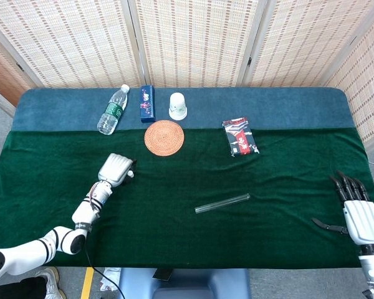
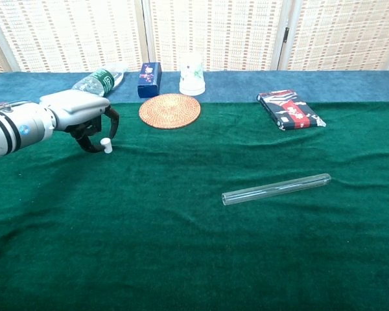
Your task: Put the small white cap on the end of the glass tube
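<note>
The small white cap stands upright on the green cloth at the left; in the head view the cap shows just beside the fingers. My left hand hovers over it with fingers curled down on either side, the thumb close to its left; no firm pinch shows. From above, the left hand covers most of that spot. The glass tube lies on its side mid-table, also seen as the glass tube, far from the cap. My right hand hovers at the right front edge, fingers spread, empty.
Along the back are a water bottle, a blue box and a white cup. A woven coaster lies just past the cap. A red and black packet lies at back right.
</note>
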